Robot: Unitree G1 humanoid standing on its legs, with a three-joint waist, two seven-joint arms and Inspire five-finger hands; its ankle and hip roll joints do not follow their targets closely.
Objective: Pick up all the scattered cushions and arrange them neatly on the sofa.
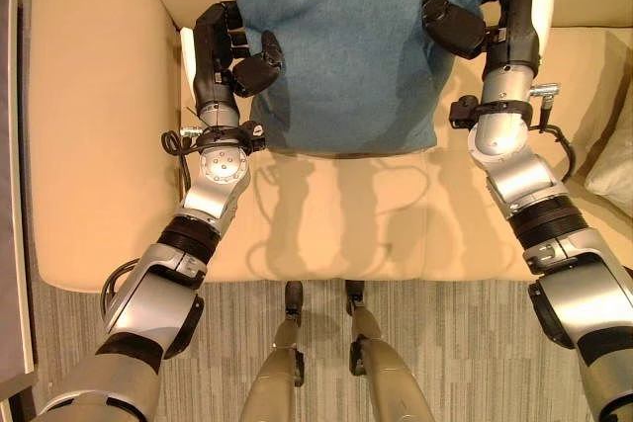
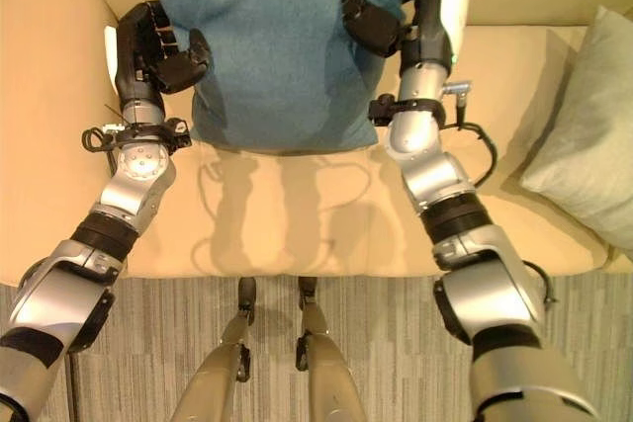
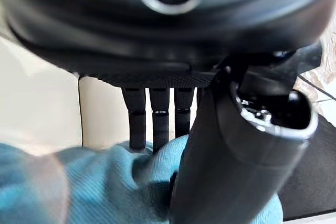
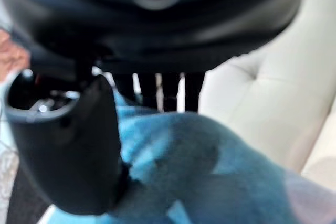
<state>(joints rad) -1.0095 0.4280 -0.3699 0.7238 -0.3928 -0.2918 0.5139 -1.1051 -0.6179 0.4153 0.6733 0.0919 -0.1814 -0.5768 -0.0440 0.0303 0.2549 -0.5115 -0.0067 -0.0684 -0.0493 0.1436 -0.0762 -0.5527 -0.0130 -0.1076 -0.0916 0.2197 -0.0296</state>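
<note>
Teal cushion [image 1: 341, 42] on sofa [image 1: 89, 126] | left hand [image 1: 223, 51], right hand [image 1: 485, 7]: fingers pinching its side edges

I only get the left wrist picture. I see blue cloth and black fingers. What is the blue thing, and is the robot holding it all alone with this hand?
Observer: It is a big blue cushion, and no: the left hand grips one side edge while the right hand grips the other.
Operator: Is it up in the air?
Observer: I can't tell. It stands over the seat of the beige sofa, towards the backrest.
Operator: Any more cushions?
Observer: Yes, a pale grey-green cushion leans at the sofa's right end, apart from the blue one.
</note>
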